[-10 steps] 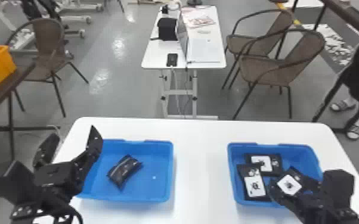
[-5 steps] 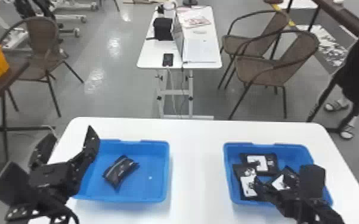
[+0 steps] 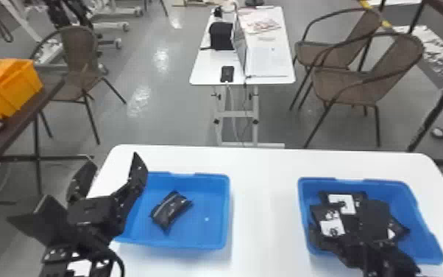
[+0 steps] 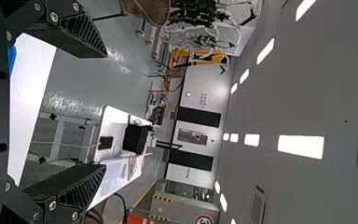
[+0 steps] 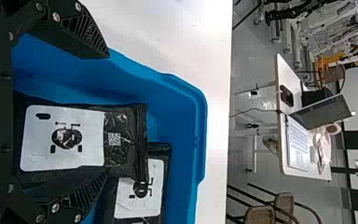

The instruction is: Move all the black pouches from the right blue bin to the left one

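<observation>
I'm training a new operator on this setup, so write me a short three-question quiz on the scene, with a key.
1. True or false: fewer black pouches show in the left blue bin than in the right blue bin.
2. Which hand is at the right blue bin? a) left hand b) right hand
3. Fill in: the container on the dark table is ____ in colour.
Key: 1 true; 2 b; 3 orange.
</observation>
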Robot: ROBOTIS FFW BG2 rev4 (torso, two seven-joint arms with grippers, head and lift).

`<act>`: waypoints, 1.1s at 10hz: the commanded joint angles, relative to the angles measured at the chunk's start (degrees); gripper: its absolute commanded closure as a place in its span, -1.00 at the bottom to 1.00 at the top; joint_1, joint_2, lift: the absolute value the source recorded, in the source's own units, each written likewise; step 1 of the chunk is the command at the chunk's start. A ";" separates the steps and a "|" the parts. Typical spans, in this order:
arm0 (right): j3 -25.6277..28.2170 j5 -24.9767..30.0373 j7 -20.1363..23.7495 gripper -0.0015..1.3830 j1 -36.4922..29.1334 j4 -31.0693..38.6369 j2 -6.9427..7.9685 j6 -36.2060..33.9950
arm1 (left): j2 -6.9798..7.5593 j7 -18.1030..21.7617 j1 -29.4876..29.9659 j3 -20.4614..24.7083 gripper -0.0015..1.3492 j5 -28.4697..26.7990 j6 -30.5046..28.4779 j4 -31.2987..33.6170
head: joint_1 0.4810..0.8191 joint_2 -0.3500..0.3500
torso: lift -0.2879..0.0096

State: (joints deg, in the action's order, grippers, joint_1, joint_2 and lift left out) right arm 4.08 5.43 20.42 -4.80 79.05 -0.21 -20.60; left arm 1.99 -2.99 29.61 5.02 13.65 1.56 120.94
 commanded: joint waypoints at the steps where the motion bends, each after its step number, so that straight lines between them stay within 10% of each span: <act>1: 0.05 0.46 -0.03 -0.74 -0.13 -0.22 0.04 -0.67 | -0.15 0.00 0.01 0.07 -0.71 -0.12 0.28 0.00 | 0.27 0.30 | 1.00; 9: 0.14 2.74 -4.33 -0.66 1.10 -1.01 0.13 -7.35 | 0.03 0.00 0.01 -0.01 -0.71 -0.38 1.43 -0.18 | 0.27 0.24 | 1.00; 11: 0.31 -1.65 -4.24 0.36 0.75 -0.83 -0.49 -6.03 | 0.03 0.00 0.01 -0.01 -0.71 -0.38 1.60 -0.26 | 0.27 0.23 | 1.00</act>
State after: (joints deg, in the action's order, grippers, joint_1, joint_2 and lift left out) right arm 4.38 5.23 16.18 -3.85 78.18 -0.43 -27.29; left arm 2.03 -2.99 29.61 5.01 13.27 3.09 120.69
